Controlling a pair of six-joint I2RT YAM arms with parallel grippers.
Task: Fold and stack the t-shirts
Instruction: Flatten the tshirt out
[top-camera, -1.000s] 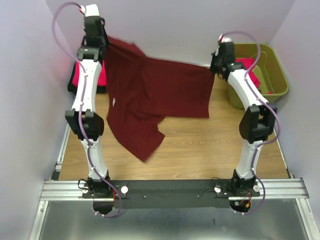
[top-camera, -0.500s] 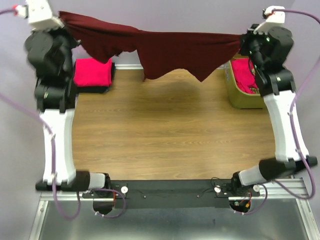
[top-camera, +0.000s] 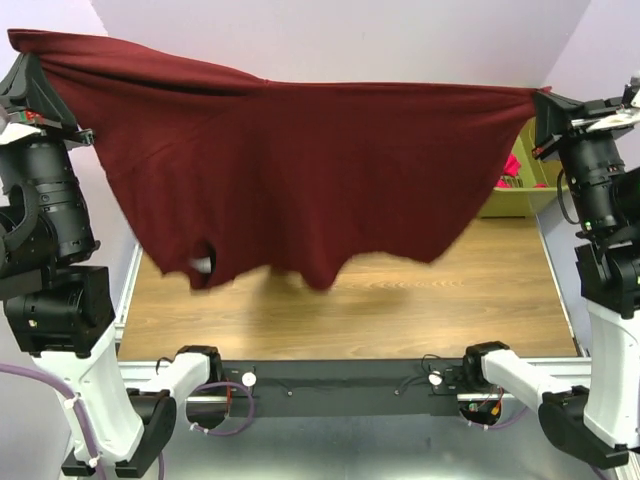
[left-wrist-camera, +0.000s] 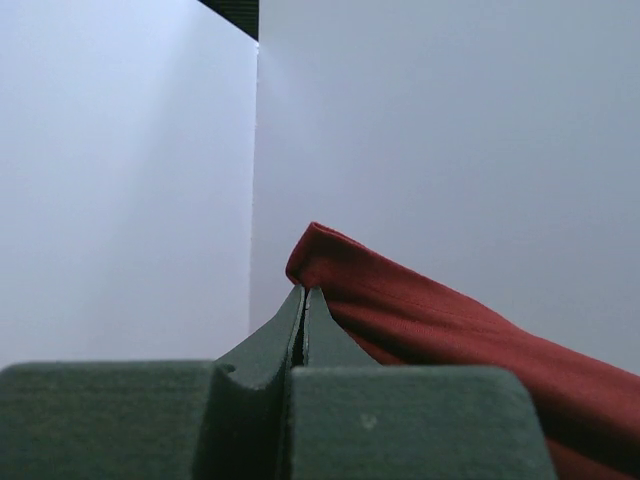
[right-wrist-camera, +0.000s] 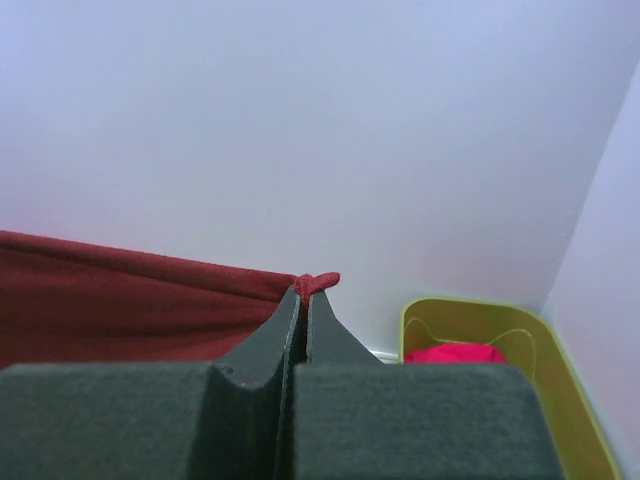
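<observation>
Two-handed: pinching upper corners of maroon t-shirt (top-camera: 300, 180) tight in left hand (left-wrist-camera: 303, 300) and right hand (right-wrist-camera: 302, 296), holding it stretched wide, hanging above wooden tabletop (top-camera: 420, 310)

Bright, soft, even light.
The fingers (left-wrist-camera: 420, 425) are blurred in both wrist views; in the top view a soft shadow is cast on the table (top-camera: 480, 300) by the maroon t-shirt (top-camera: 300, 180).
</observation>
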